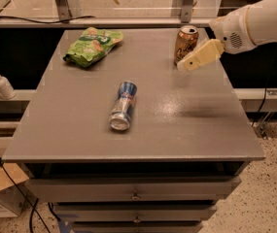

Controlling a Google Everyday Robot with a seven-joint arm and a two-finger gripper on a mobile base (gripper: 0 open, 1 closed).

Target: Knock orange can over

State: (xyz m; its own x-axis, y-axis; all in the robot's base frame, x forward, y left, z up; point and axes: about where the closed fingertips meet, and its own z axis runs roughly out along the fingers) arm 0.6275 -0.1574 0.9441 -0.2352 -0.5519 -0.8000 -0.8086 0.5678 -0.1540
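Observation:
The orange can stands upright near the back right of the grey table. It is copper-brown with dark lettering and a silver top. My gripper reaches in from the right on a white arm. Its cream-coloured fingertips sit in front of the can, overlapping its lower right side in this view.
A slim blue-and-silver can lies on its side at the table's middle. A green snack bag lies at the back left. A white soap pump bottle stands on a ledge to the left. A railing runs behind the table.

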